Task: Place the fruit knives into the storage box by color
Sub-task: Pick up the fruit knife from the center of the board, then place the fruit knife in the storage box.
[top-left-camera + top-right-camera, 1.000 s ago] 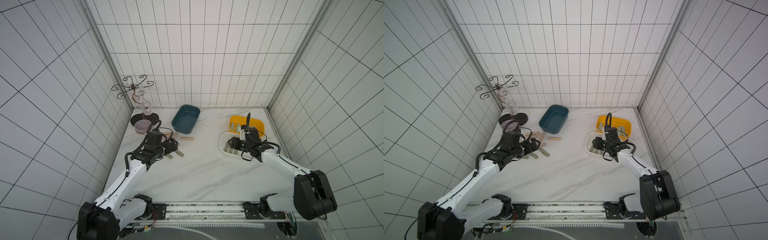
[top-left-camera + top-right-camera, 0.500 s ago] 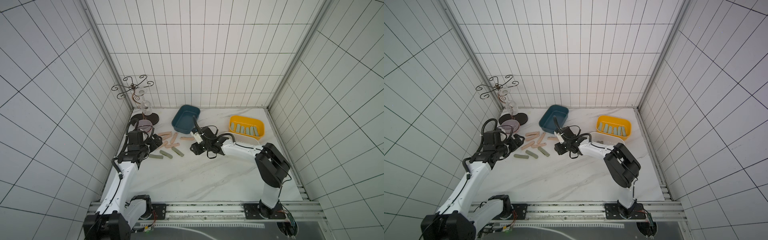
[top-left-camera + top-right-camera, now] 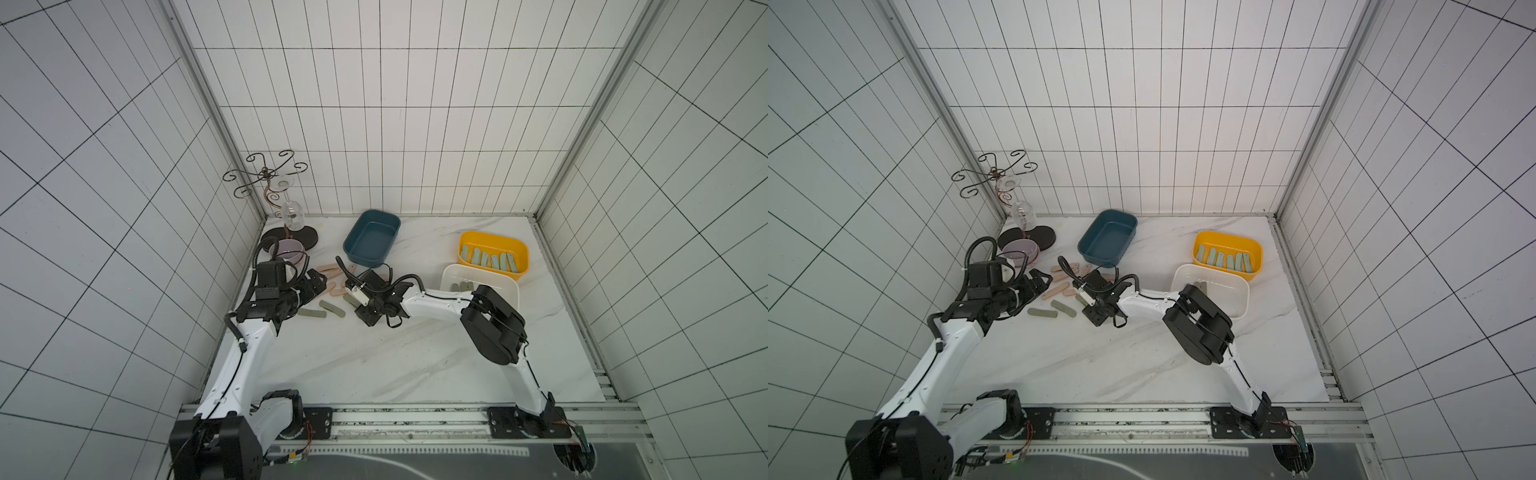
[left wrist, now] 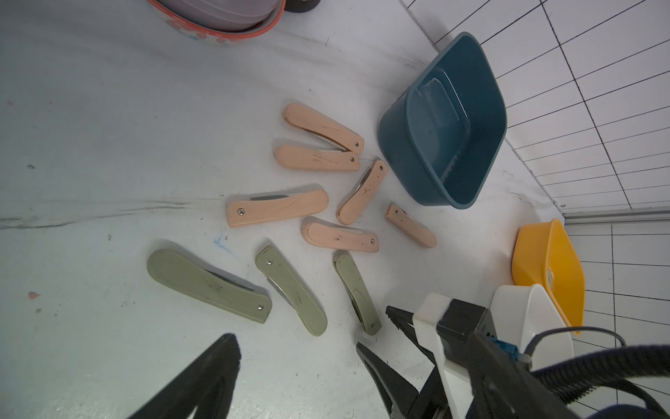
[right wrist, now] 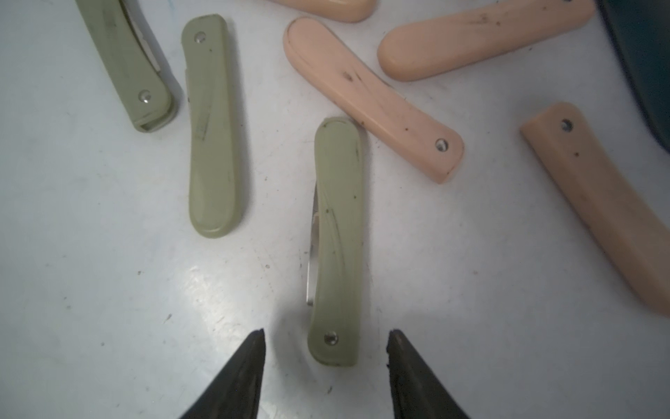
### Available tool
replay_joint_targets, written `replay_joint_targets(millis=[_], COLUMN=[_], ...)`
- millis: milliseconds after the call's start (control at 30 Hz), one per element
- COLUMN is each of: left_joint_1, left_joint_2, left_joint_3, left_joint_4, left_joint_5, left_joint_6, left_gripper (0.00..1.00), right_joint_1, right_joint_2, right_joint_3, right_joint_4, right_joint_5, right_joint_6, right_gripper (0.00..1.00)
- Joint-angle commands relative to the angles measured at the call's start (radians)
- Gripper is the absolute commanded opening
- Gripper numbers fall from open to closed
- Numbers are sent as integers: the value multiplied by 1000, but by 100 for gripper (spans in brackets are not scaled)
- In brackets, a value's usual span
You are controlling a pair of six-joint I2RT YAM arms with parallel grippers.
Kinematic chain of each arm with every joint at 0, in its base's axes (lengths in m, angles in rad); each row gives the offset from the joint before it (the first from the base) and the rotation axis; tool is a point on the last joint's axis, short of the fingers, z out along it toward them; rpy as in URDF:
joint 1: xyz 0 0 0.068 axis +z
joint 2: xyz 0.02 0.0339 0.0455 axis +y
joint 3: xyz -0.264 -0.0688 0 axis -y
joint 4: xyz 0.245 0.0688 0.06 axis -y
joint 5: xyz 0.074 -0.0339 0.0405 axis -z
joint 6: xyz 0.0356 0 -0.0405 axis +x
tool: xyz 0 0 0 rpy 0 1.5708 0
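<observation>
Our two arms reach inward, wrists close together

Our left arm point(image 3: 245, 357) stretches forward, and the left end effector point(image 3: 319, 285) holds its jaws spread wide; our right arm point(image 3: 436, 305) folds at the elbow and reaches across toward it; the right end effector point(image 5: 325, 335) points downward, jaws partly apart, gripping nothing.

Bare marble table point(image 5: 108, 290) is lying open on either side of the olive knife point(image 5: 337, 239) between the right gripper's point(image 5: 326, 332) spread fingers; a peach knife point(image 5: 373, 101) is crowding its far tip, another olive knife point(image 5: 214, 127) flanking it
</observation>
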Motion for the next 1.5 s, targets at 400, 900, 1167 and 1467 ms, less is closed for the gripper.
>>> replay_joint_targets(millis=[400,900,1167,1467], left_joint_1=[12,12,12,4], left_joint_2=[15,5,0,-19], left_joint_3=[4,-2,-8,-13], left_joint_4=[9,13,17,33], left_joint_5=[33,39,52,80], left_joint_6=[12,3,-7,-30], left_gripper=[97,97,97,97], right_joint_1=[17,31,32,20], right_joint_2=[85,35,-69,-211], right_joint_3=[148,97,-9,-179], right_joint_4=[-40,-70,-51,-12], right_joint_5=[46,34,49,98], right_joint_6=[-65,-68,-42,-1], right_gripper=[41,18,15,14])
